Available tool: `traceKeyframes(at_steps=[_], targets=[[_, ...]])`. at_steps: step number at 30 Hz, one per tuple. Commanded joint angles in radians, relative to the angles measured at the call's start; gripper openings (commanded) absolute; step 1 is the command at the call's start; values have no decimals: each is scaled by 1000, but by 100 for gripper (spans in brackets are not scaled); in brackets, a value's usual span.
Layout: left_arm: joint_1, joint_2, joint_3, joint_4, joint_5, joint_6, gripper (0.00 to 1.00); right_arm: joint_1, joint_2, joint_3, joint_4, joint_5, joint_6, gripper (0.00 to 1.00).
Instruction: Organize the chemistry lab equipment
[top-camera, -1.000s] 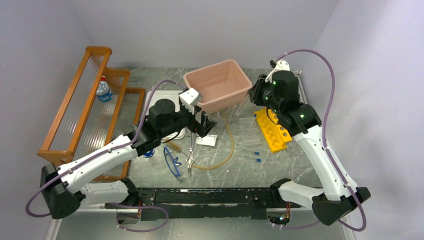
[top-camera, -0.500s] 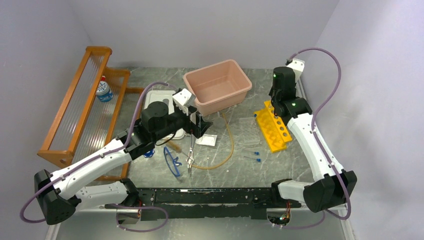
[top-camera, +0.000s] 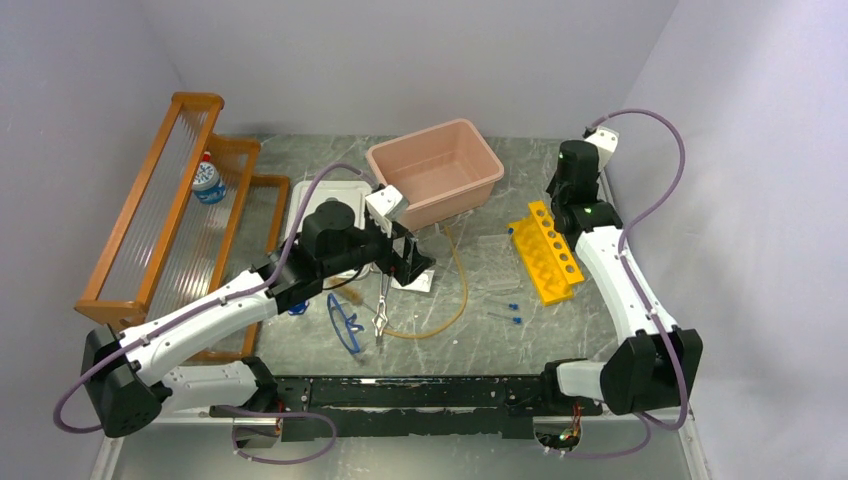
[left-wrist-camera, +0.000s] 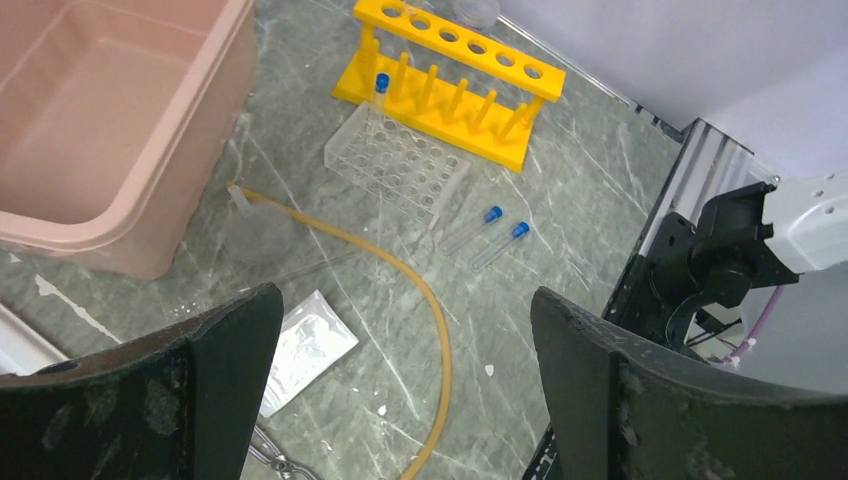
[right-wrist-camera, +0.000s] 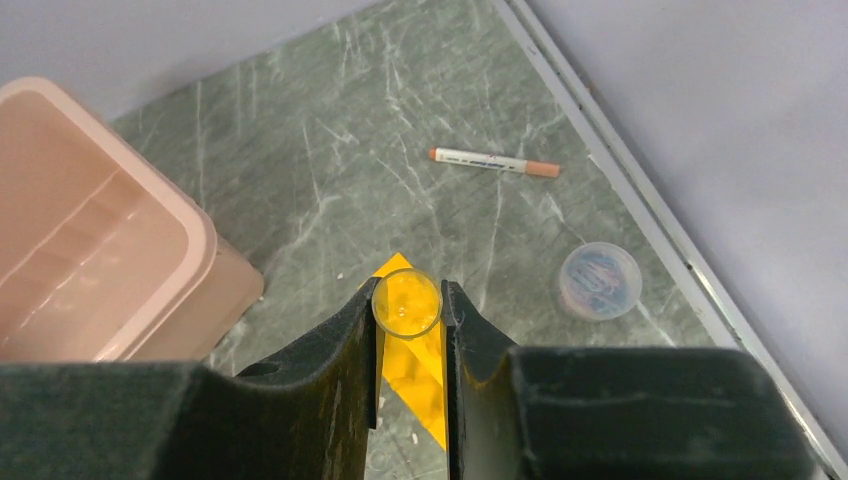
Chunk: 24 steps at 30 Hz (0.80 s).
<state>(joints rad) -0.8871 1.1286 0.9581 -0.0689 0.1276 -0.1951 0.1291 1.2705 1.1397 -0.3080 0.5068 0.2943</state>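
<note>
My right gripper (right-wrist-camera: 408, 305) is shut on a clear test tube (right-wrist-camera: 407, 302), seen end-on above the far end of the yellow tube rack (right-wrist-camera: 420, 385); the rack also shows from above (top-camera: 550, 258). My left gripper (left-wrist-camera: 405, 370) is open and empty above the white packet (left-wrist-camera: 305, 345) and the tan rubber tube (left-wrist-camera: 420, 290). Two blue-capped tubes (left-wrist-camera: 480, 225) lie beside a clear rack (left-wrist-camera: 400, 165). The blue-framed safety glasses (top-camera: 343, 322) and the metal forceps (top-camera: 381, 300) lie near the front.
A pink tub (top-camera: 437, 170) stands at the back centre. The orange wooden shelf (top-camera: 150, 220) with a small bottle (top-camera: 208, 180) is at the left. A marker (right-wrist-camera: 495, 161) and a round lid (right-wrist-camera: 598, 281) lie near the right table edge. A clear funnel (left-wrist-camera: 255, 230) sits by the tub.
My right arm has swung right and back, from beside the pink tub to over the far end of the yellow rack. My left arm shifted slightly and stays open.
</note>
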Motion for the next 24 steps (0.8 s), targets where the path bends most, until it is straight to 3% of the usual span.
traceKeyframes(at_steps=[1, 17, 24], targets=[[-1, 11, 4, 16, 61, 12, 97, -12, 37, -15, 92, -31, -4, 23], [-2, -1, -19, 39, 40, 26, 97, -13, 72, -71, 126, -3, -31, 21], [-1, -4, -27, 50, 37, 25, 97, -14, 86, -124, 186, -65, -28, 21]])
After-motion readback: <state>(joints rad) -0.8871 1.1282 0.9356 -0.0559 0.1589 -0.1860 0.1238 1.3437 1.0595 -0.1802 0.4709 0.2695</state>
